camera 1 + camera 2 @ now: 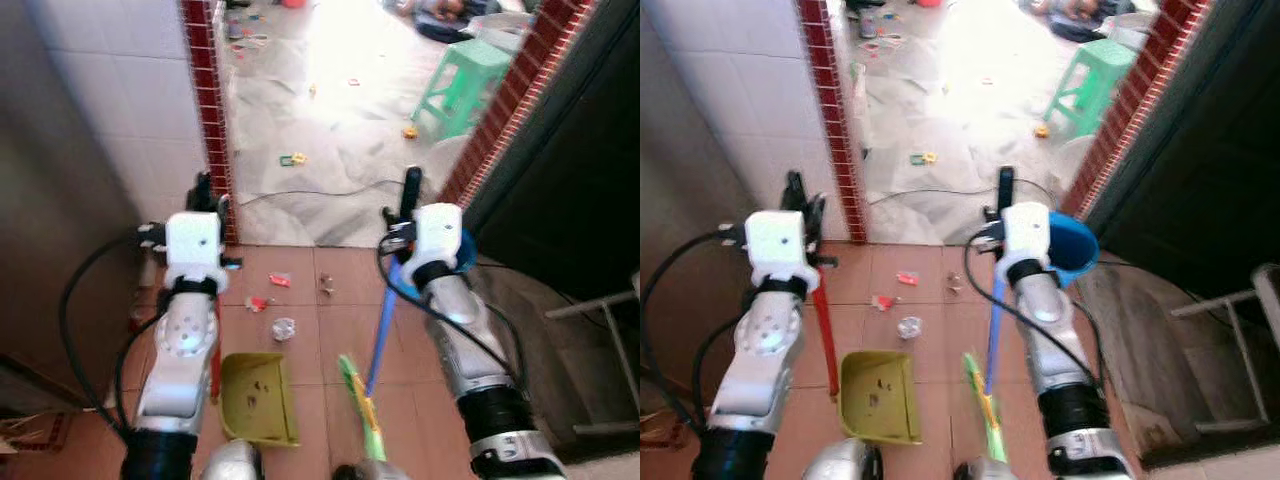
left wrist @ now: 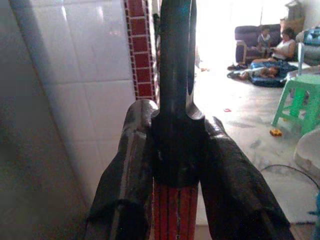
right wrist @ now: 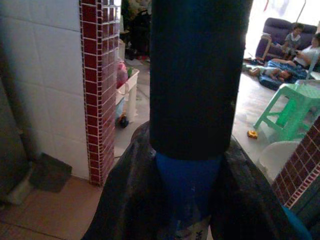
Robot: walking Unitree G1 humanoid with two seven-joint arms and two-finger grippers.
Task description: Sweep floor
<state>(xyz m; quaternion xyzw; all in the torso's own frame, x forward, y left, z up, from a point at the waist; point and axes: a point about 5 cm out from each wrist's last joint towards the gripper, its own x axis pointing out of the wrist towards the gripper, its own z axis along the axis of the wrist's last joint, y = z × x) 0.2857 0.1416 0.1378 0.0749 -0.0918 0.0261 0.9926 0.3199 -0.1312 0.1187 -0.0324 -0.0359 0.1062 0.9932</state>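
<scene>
Head cameras look steeply down past both arms toward the brick pillar (image 1: 208,110). Wrist cameras sit close behind each gripped handle, facing level beyond the pillar; both share the green stool (image 2: 300,100).

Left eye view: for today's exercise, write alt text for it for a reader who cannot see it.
The left gripper holds a red-handled yellow dustpan and the right gripper a blue-handled broom over terracotta tiles. Scraps of litter lie ahead of the dustpan, before a doorway with a green stool beyond.

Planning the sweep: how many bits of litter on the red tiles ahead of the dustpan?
4: red scrap, red piece, crumpled wrapper, small dark bit. Arms may hide more.
</scene>
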